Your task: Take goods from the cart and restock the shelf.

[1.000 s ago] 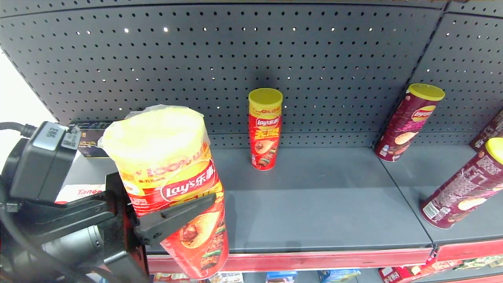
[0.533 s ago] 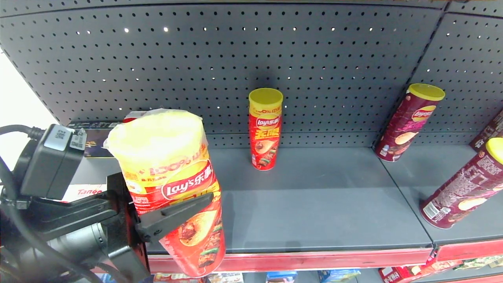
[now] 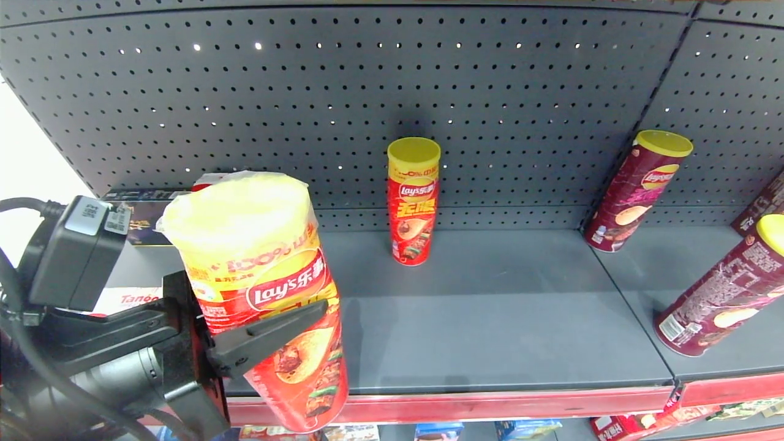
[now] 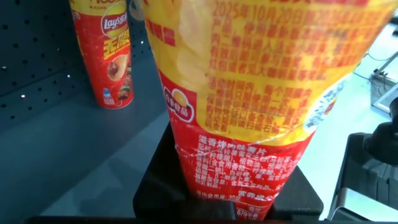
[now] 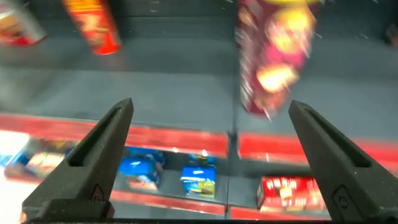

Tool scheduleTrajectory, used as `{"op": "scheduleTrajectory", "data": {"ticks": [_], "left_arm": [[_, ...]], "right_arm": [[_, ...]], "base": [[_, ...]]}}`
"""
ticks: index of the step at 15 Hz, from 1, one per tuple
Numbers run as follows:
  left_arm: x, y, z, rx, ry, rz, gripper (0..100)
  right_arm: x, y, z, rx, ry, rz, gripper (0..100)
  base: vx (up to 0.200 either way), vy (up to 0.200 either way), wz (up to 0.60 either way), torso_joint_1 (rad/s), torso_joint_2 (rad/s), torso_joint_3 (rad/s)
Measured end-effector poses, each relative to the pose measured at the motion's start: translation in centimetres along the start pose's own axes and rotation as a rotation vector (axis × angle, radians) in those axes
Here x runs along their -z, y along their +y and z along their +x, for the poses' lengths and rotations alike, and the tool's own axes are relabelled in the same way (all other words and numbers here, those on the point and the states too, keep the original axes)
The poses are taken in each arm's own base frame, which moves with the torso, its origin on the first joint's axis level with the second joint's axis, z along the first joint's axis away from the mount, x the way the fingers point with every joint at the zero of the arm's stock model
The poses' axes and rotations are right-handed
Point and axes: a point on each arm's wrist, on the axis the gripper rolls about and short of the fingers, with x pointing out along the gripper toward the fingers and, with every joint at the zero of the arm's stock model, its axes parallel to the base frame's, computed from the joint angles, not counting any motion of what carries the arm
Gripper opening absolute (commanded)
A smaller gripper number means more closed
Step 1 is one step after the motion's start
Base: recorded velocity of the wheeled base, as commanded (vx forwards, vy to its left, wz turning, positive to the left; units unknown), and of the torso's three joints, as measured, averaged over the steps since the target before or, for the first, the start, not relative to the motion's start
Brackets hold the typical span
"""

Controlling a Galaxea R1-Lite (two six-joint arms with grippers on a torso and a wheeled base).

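Red-and-yellow chip can [image 3: 263, 294] is in my left gripper [image 3: 257, 315]. From the head view, the fingers are clamped across its lower half, one black finger across the front and the other behind it. The can stands nearly upright with its long axis vertical and its top leaning a touch to the left. It hangs on the near side of the shelf [image 3: 490, 318], with its base out in front of the red front lip. The open grey deck lies ahead of my fingers and to the right, between me and the other red can [image 3: 413, 202] standing at the back panel. Two maroon cans [image 3: 637, 190] sit well apart in the next bay on the right.

From the left wrist, the can's wrapper [image 4: 261, 112] is right up against the lens. The deck [image 4: 74, 143] stretches off towards that back can [image 4: 112, 56], so I reckon it's straight forward over the lip, then down, keeping it vertical.

From the right wrist, my right gripper [image 5: 210, 109] has its fingers spread wide with nothing between them. It faces the shelf edge near a blurry maroon can [image 5: 273, 56]. The right arm is the one on the move.
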Motion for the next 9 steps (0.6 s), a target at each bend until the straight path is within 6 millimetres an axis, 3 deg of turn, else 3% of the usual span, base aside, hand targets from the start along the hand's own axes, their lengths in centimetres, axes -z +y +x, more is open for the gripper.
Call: {"op": "scheduleTrajectory", "data": {"ticks": [3,6,9], "left_arm": [[0.0,0.0,0.0,-0.001,0.0,0.0,0],[0.0,0.0,0.0,-0.001,0.0,-0.001,0],[0.0,0.0,0.0,0.011,-0.001,-0.001,0]], "right_arm": [[-3.3,-0.1,3.4,-0.194,0.085,-0.053,100],[-4.5,1.2,7.4,-0.426,0.19,-0.025,100],[-5.8,3.0,11.4,-0.518,0.203,0.0,100]], "base": [[0.0,0.0,0.0,0.0,0.0,0.0],[0.0,0.0,0.0,0.0,0.0,0.0],[0.0,0.0,0.0,0.0,0.0,0.0]]}}
